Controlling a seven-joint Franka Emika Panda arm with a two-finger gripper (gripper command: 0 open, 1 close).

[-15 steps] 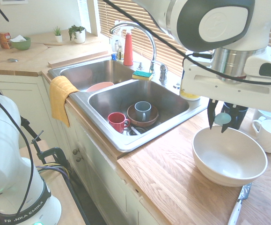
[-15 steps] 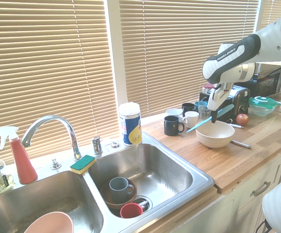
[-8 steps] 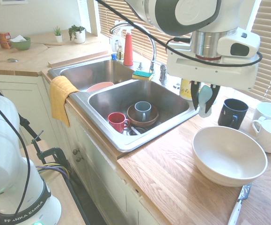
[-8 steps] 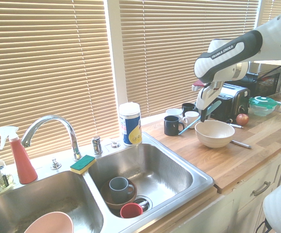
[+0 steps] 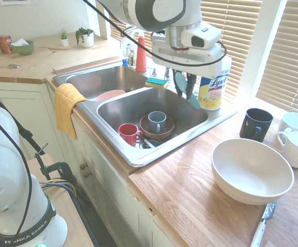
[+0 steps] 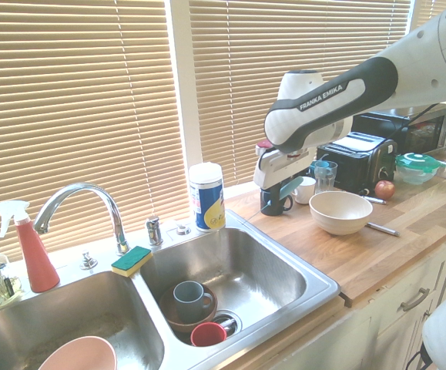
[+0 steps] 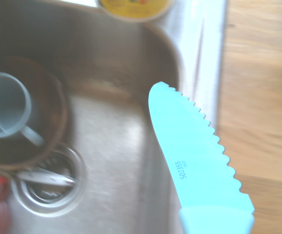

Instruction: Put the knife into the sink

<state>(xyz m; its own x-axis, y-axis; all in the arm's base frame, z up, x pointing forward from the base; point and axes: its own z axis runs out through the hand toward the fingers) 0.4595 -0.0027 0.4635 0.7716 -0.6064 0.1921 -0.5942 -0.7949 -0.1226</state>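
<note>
The sink [image 5: 138,154] holds a red cup [image 5: 129,133] and a grey mug [image 5: 157,121] inside a brown bowl [image 5: 156,129] in its near basin. Above that basin's far right corner, the pincer [image 5: 186,90] is clamped on the turquoise knife [image 7: 199,161], whose blade hangs over the basin's wall near the rim. On the desk [image 5: 190,206] to the right sits a white bowl [image 5: 251,172].

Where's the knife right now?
The knife hangs from the shut end effector above the sink's right-hand basin in the first exterior view, near the yellow wipes canister, above the mugs.
</note>
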